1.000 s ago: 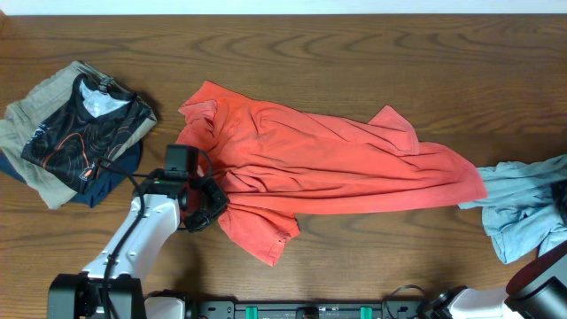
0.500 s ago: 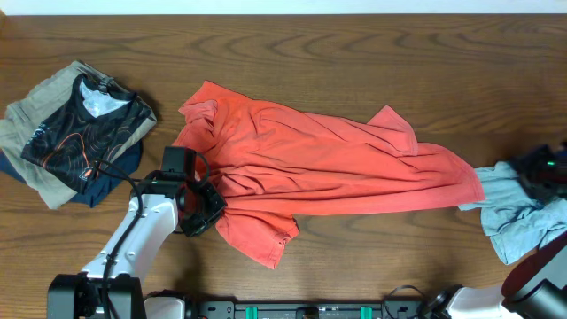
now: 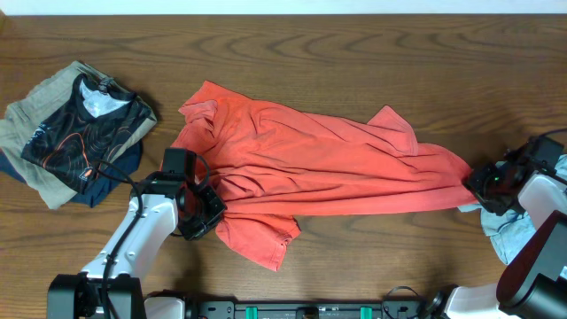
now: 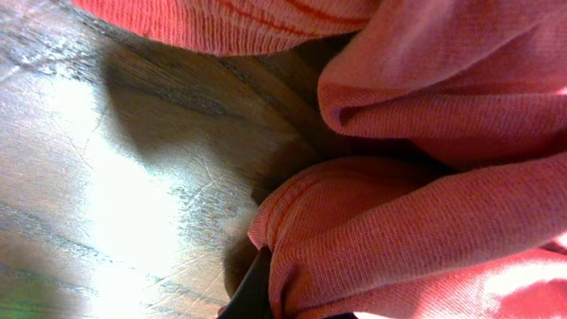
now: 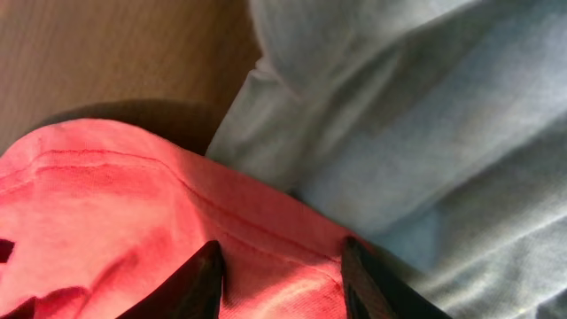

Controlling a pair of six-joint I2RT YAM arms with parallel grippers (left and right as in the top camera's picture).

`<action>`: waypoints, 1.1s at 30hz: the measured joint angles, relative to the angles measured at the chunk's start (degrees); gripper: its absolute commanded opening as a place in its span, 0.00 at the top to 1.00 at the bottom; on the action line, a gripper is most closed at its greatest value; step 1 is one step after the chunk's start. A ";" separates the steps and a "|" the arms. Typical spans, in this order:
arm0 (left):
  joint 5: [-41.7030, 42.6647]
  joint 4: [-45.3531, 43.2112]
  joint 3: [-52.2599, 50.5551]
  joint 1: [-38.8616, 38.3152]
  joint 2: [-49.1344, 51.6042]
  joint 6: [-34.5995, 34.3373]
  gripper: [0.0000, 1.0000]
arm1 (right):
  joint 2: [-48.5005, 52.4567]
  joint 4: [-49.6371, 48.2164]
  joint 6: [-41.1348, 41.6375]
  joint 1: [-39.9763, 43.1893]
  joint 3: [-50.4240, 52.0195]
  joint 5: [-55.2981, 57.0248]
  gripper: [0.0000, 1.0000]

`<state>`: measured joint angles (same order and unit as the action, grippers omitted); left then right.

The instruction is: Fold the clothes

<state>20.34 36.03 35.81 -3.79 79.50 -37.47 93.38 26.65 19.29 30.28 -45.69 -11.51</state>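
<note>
The coral-red T-shirt (image 3: 319, 164) lies crumpled across the middle of the table, with no lettering showing. My left gripper (image 3: 202, 211) sits at its lower left part. In the left wrist view a bunched fold of the shirt (image 4: 425, 221) is pressed against one dark finger (image 4: 252, 297). My right gripper (image 3: 489, 184) is at the shirt's right corner. Its jaws (image 5: 283, 283) stand apart over the red hem (image 5: 133, 204), which overlaps the pale blue garment (image 5: 425, 115). The blue garment (image 3: 509, 235) lies at the right edge, partly under the arm.
A pile of other clothes (image 3: 75, 133), dark patterned over beige and navy, lies at the far left. Bare wooden table (image 3: 354, 53) runs along the back. The robot bases stand at the front edge.
My right arm has come in from the right edge and moved left to the shirt's right corner. My left gripper has shifted slightly toward the front, and the shirt's lower flap moved with it.
</note>
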 measured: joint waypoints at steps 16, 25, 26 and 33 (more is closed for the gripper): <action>-0.15 0.00 0.00 0.00 -0.02 0.00 0.94 | 0.00 -12.41 1.05 0.00 1.20 9.70 0.86; -0.15 0.02 0.00 0.00 -0.02 0.00 0.94 | 4.20 -14.45 1.18 0.26 0.52 20.92 0.81; -0.17 0.00 0.00 0.00 -0.02 0.00 0.94 | 4.66 -14.62 1.11 0.68 0.26 22.45 0.80; -0.15 0.00 0.00 0.00 -0.02 0.00 0.94 | 6.01 -12.22 1.31 8.24 -1.49 30.08 0.74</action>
<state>20.18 36.03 35.81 -3.79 79.48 -37.47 99.39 14.44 20.60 38.52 -47.18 18.57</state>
